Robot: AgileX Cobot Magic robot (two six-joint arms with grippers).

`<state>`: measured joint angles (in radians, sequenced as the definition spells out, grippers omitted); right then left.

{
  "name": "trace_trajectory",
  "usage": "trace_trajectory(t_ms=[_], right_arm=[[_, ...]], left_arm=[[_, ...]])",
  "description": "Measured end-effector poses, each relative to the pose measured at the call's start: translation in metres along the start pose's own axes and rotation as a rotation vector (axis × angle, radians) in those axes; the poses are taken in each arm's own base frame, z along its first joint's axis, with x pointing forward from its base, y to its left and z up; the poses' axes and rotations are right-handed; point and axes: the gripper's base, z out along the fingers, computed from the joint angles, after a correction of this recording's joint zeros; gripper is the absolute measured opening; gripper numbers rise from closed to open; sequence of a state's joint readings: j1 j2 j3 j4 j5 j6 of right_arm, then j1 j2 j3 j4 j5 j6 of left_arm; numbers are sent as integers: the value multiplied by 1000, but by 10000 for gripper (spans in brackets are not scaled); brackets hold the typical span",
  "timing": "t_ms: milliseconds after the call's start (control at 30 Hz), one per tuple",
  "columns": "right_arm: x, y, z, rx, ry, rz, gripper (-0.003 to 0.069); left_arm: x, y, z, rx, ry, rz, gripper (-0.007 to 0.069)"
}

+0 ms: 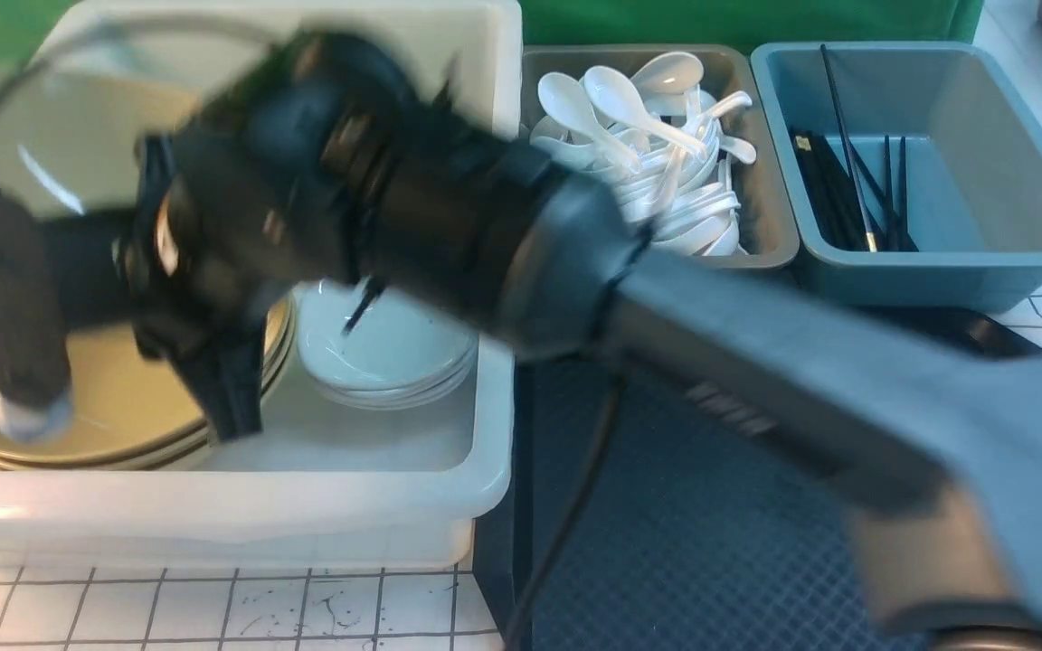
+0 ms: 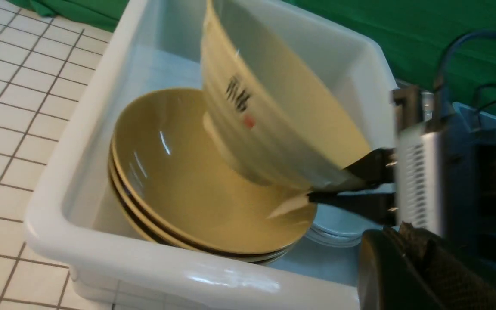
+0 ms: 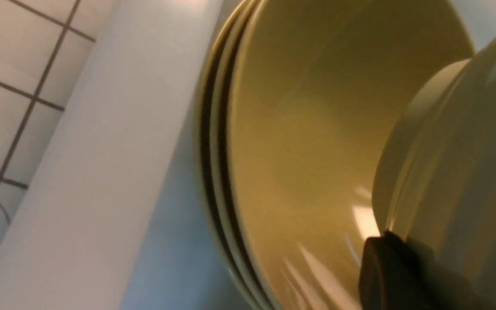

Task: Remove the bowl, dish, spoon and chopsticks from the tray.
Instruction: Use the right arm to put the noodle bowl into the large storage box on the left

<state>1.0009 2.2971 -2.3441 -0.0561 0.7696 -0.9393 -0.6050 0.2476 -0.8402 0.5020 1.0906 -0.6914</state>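
Front view, operator asking: your right arm is filling most of the picture, so where is the bowl [image 2: 274, 107] sitting?

Me: It is not sitting anywhere. I am holding it over the white tub [image 1: 213, 524], tipped steeply onto its edge. Its foot ring is facing the stack of tan bowls [image 2: 179, 181] lying in the tub's left part. My right gripper [image 2: 317, 193] is pinching the bowl's rim, with one black finger on each face. In the right wrist view one fingertip [image 3: 385, 275] is pressing against the bowl's outer wall, close over the top bowl of the stack. I cannot tell whether the held bowl is touching that stack

Operator: And what is your left gripper [image 2: 424, 267] doing?

Me: The left wrist view is catching only a dark, blurred part of it at the picture's edge. It is pressed together, holding nothing

Operator: What else is lying nearby?

Me: Stacked white dishes [image 1: 385, 353] are resting in the tub just right of the tan bowls. The tray [image 1: 684, 542] is lying just right of the tub, and my right arm is reaching across it. Beyond the tray, a grey bin [image 1: 761, 208] is holding a heap of white spoons [image 1: 648, 154]. Beside it on the right, a blue-grey bin [image 1: 919, 285] is holding black chopsticks [image 1: 847, 190]
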Motion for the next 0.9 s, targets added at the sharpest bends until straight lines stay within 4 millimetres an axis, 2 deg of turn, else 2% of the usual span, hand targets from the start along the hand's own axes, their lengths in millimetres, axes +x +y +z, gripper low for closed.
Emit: trace_trajectory(t_ms=[133, 400, 533, 633, 767, 800, 900], right_arm=[[6, 8, 24, -14, 9, -10, 52], [4, 6, 30, 24, -18, -19, 56], [5, 7, 31, 22, -13, -25, 86], [4, 8, 31, 21, -13, -30, 139], [2, 8, 30, 28, -17, -36, 245], [1, 8, 28, 26, -19, -17, 297], [-3, 7, 20, 20, -16, 15, 386]], left_arm=[[0, 4, -3, -18, -9, 11, -1], [0, 4, -4, -18, -13, 26, -1], [0, 4, -4, -18, -13, 26, -1], [0, 4, -4, -18, -13, 26, -1], [0, 4, -4, -18, -13, 26, -1], [0, 4, -4, -18, -13, 26, -1], [0, 4, -4, -18, -13, 26, -1]])
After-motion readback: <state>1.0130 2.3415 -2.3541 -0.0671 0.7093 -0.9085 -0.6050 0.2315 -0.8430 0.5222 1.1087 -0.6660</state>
